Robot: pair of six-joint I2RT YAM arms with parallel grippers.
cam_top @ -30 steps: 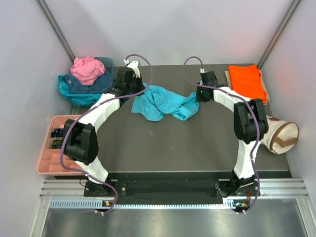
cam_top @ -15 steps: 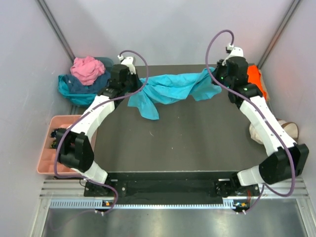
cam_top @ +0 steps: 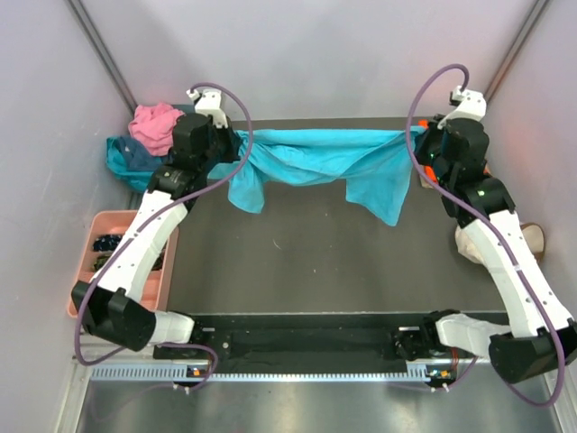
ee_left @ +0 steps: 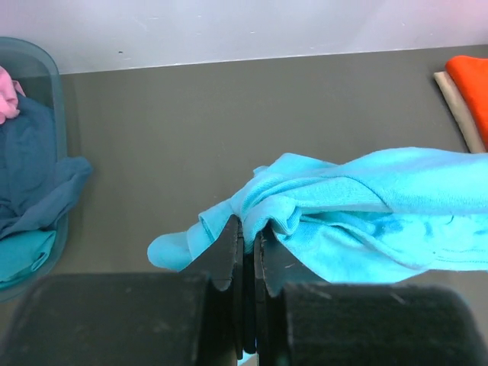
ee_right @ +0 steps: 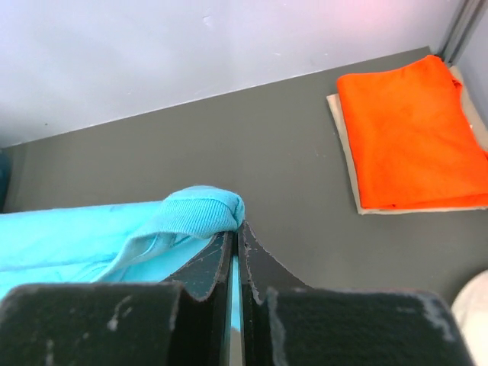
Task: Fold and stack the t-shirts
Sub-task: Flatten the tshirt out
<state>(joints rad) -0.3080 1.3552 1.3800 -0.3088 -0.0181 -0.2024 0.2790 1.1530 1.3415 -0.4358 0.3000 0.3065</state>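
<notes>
Above the far half of the table (cam_top: pixel 297 262), the left gripper (ee_left: pixel 248 229) and right gripper (ee_right: pixel 235 229) are each clamping one end of the turquoise t-shirt (cam_top: pixel 315 158), stretching it mid-air, probably to flatten it for folding. At the table's far right corner, the folded orange t-shirt (ee_right: pixel 408 137) is lying. No writing is showing.

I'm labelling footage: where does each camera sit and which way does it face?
Top external: above, behind the bases, looking down on the table; left arm and right arm show.
Left wrist: left arm, facing the back wall; left jaws shut on the turquoise t-shirt.
Right wrist: right arm, same facing; right jaws shut on it.
Shared: both wrists see the orange t-shirt.
</notes>
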